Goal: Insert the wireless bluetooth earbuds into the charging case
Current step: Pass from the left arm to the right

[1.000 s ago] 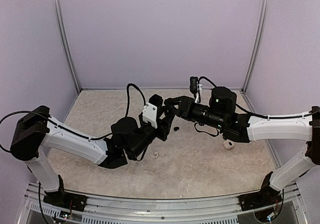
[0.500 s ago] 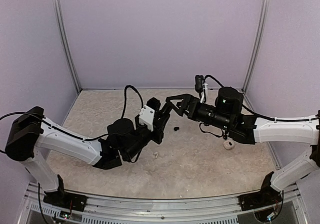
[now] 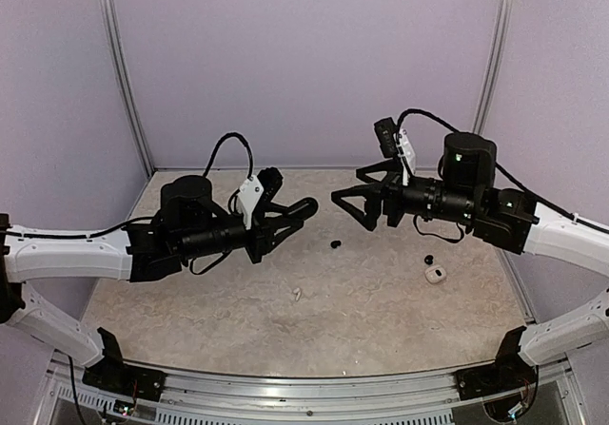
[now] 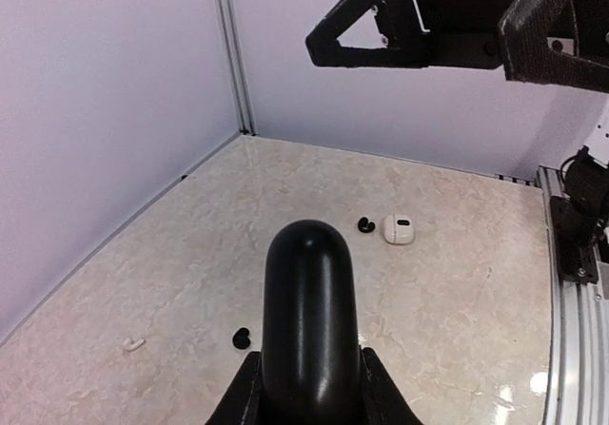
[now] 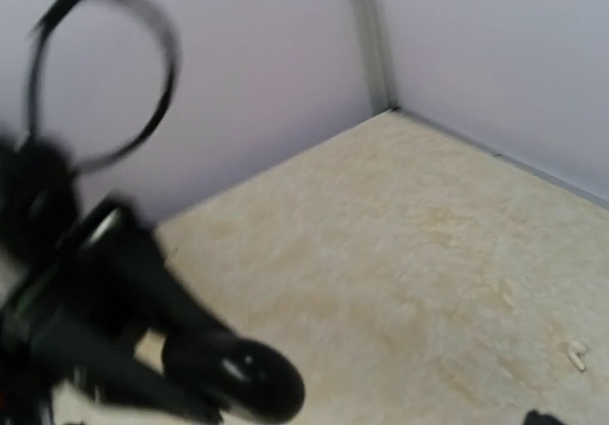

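Left end effector (image 3: pixel 284 218): closed on a glossy black, capsule-shaped case (image 4: pixel 307 316). The two fingers press its sides, and its rounded end sticks out past them. It is held above the bench (image 3: pixel 190 297), pointing towards the middle.

Right end effector (image 3: pixel 347 187): its fingers are spread wide, with nothing between them. It is raised off the bench and faces the case across a short gap, not touching it.

Three buds lie on the speckled beige bench, none of them in the case. One black bud (image 3: pixel 335 245) lies below the gap between the two end effectors. A small white bud (image 3: pixel 297 294) lies nearer the front, well apart from the first. Under the right arm (image 3: pixel 533 230), a second black bud (image 3: pixel 428 260) sits just beside a rounded white box (image 3: pixel 436 274).

The left arm (image 3: pixel 67 254) reaches in from the left, and the right arm from the right. The right wrist view is blurred; it shows the dark shape of the left end effector, the bench and the small white bud.
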Controlling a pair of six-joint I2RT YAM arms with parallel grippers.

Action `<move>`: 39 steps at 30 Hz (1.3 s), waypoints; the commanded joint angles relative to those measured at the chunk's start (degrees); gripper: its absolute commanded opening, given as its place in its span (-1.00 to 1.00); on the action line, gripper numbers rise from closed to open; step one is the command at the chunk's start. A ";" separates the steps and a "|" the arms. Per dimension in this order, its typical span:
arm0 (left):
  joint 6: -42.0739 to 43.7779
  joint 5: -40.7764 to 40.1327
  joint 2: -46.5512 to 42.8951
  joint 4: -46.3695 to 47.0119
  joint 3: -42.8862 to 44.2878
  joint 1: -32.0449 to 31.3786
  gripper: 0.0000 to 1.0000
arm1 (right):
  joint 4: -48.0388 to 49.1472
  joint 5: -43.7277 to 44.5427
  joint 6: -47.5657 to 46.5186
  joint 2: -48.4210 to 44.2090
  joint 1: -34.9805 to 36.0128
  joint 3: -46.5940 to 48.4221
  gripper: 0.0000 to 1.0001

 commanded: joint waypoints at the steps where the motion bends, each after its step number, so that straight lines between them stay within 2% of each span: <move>1: 0.05 16.58 -2.15 -14.05 5.10 2.37 -0.77 | -13.85 -11.51 -13.08 -0.04 -0.43 4.96 0.96; 4: 0.90 21.32 -1.97 -19.47 7.67 2.94 -0.77 | -21.69 -15.79 -18.06 3.20 -0.37 9.59 0.88; 6: 1.16 23.89 -1.51 -22.84 9.10 3.18 -0.77 | -26.81 -17.95 -20.45 6.33 -0.13 12.63 0.72; 8: 1.27 25.58 -0.86 -25.09 10.14 3.19 -0.77 | -30.47 -18.37 -21.73 7.92 0.59 14.70 0.59; 16: 1.96 31.00 0.74 -27.84 12.35 3.10 -0.76 | -39.09 -17.46 -26.69 11.13 2.35 19.73 0.35; 23: 2.75 32.52 3.21 -29.35 14.41 2.82 -0.75 | -40.08 -19.79 -27.51 12.65 3.28 20.60 0.15; 39: 3.13 33.23 4.90 -29.19 15.97 1.61 -0.75 | -39.17 -22.31 -27.89 15.12 4.71 20.06 -0.06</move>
